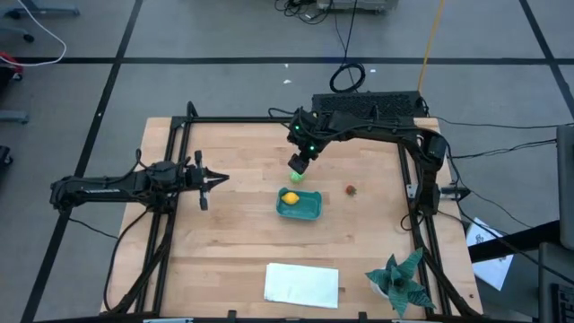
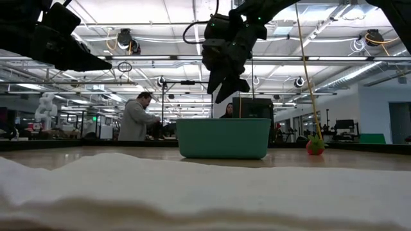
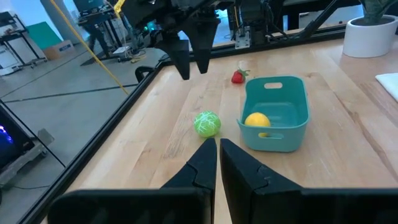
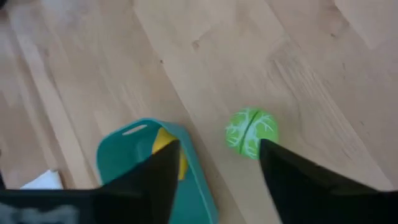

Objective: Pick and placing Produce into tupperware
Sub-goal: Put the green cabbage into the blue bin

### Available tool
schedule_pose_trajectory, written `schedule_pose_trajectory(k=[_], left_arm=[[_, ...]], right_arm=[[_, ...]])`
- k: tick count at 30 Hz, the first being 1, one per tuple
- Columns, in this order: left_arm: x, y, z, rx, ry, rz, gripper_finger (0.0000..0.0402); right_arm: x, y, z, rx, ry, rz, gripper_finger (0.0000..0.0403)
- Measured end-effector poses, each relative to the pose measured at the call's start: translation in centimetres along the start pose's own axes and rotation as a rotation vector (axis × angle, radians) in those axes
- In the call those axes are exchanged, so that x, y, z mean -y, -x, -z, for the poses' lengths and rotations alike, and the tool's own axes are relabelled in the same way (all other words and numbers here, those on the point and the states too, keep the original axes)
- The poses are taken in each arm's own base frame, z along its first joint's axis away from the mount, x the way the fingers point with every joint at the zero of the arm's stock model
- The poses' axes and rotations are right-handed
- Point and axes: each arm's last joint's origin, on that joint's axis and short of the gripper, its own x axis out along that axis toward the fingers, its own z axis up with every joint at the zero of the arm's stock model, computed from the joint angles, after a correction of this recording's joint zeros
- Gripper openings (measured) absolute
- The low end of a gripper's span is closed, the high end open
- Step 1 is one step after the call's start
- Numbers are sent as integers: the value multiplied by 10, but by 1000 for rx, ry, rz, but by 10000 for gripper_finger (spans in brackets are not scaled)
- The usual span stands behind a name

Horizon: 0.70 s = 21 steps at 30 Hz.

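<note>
So the lemon (image 3: 257, 119) is in the teal tub (image 3: 292, 132), and the right hand (image 4: 214, 165), fingers spread, hovers near the green ball (image 4: 250, 132) on the table (image 1: 224, 251), probably grabbing it next.

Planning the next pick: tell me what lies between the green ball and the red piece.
Bare wood only. In the left wrist view, the green ball and red piece have nothing between them; the tub sits off to one side.

Wooden table (image 1: 224, 242), teal tupperware (image 1: 300, 205), green ball (image 1: 299, 176), red piece (image 1: 351, 189), white sheet (image 1: 302, 283), potted plant (image 1: 401, 280)
</note>
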Motion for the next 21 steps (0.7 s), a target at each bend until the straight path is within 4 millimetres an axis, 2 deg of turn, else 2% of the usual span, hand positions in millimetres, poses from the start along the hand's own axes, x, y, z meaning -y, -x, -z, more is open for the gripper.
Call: schedule_pose_trajectory(k=[5,9,12,21], left_arm=[[0,0,0,-1,4,0,26],[0,0,1,-13,3,3,26],[0,0,2,-18,2,4,26],[0,0,2,-22,-2,5,26]], right_arm=[[3,-1,2,-4,-14,78,311],[8,-8,7,-16,-32,85,357],[10,-11,10,-27,-44,85,369],[14,-20,12,-1,-65,49,371]])
